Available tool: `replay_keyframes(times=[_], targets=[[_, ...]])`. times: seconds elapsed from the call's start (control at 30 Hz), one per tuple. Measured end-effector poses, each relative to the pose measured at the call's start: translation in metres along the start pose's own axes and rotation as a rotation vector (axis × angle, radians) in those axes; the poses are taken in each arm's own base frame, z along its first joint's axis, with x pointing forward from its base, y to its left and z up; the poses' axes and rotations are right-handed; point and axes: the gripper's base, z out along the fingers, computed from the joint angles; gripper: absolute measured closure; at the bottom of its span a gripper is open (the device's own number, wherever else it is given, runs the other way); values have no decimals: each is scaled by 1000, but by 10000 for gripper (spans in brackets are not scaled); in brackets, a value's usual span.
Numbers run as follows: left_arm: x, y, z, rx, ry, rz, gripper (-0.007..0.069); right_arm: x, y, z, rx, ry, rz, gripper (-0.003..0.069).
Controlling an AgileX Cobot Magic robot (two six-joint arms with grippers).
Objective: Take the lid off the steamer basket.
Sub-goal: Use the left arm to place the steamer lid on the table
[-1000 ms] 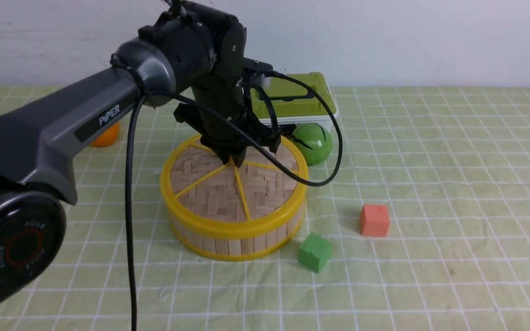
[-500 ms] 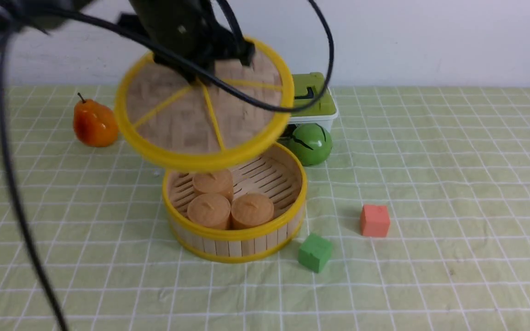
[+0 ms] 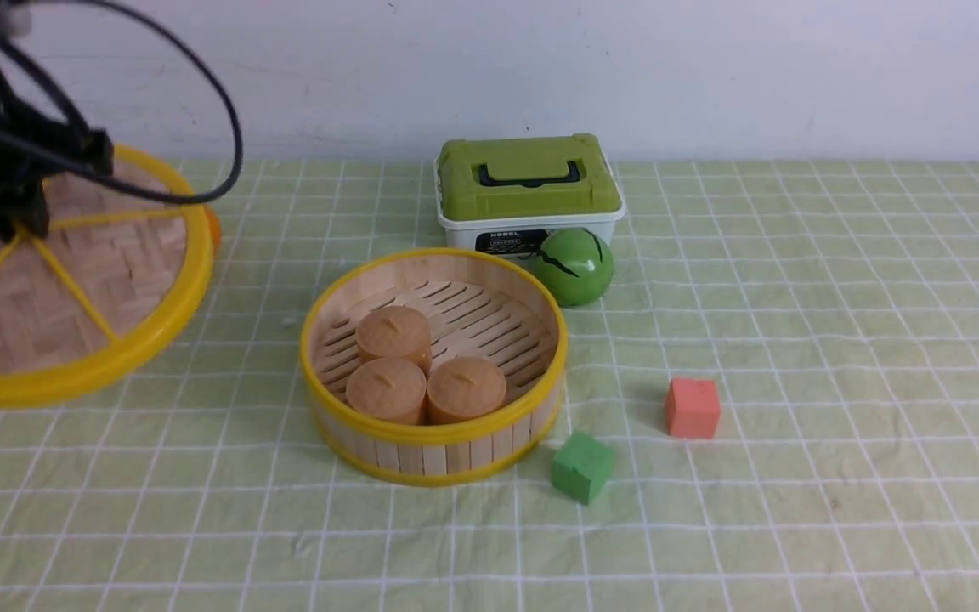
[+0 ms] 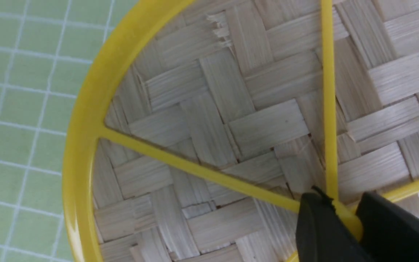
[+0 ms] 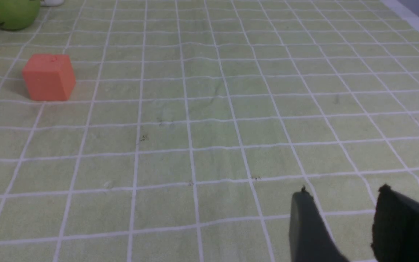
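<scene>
The lid (image 3: 73,297), a woven bamboo disc with a yellow rim and spokes, hangs at the far left of the front view, clear of the basket. My left gripper (image 3: 18,225) is shut on its centre knob; the wrist view shows both black fingers pinching the yellow knob (image 4: 344,218) of the lid (image 4: 231,120). The steamer basket (image 3: 434,442) stands uncovered mid-table with three round tan buns (image 3: 421,370) on its slatted floor. My right gripper (image 5: 342,203) is open and empty over bare cloth, out of the front view.
A white box with a green lid (image 3: 528,183) stands behind the basket, a green ball (image 3: 576,265) beside it. A green cube (image 3: 581,466) and a red cube (image 3: 693,408) (image 5: 48,77) lie to the basket's right. An orange fruit (image 3: 213,229) peeks from behind the lid.
My left gripper lifted the lid off the basket, then carried it left to the table's left side. The basket now stands uncovered, the buns showing.
</scene>
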Motion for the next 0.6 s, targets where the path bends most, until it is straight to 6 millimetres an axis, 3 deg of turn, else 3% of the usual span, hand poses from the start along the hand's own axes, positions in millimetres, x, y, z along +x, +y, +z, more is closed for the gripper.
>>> replay_keyframes(times=[0.03, 0.1, 0.17, 0.3, 0.47, 0.53, 0.57, 0.6], targets=[[0, 1, 6, 5, -4, -9, 510, 0, 0, 0, 0, 0, 0, 417], [12, 5, 47, 33, 27, -59, 510, 0, 0, 0, 0, 0, 0, 417], [18, 1, 70, 62, 57, -96, 510, 0, 0, 0, 0, 0, 0, 417], [20, -10, 90, 120, 57, -127, 501, 0, 0, 0, 0, 0, 0, 417], [20, -17, 91, 153, 48, -133, 363, 0, 0, 0, 0, 0, 0, 417], [19, -17, 81, 156, 47, -130, 297, 0, 0, 0, 0, 0, 0, 417], [19, -17, 80, 157, 44, -130, 295, 0, 0, 0, 0, 0, 0, 417], [16, -15, 65, 156, 23, -122, 298, 0, 0, 0, 0, 0, 0, 417]])
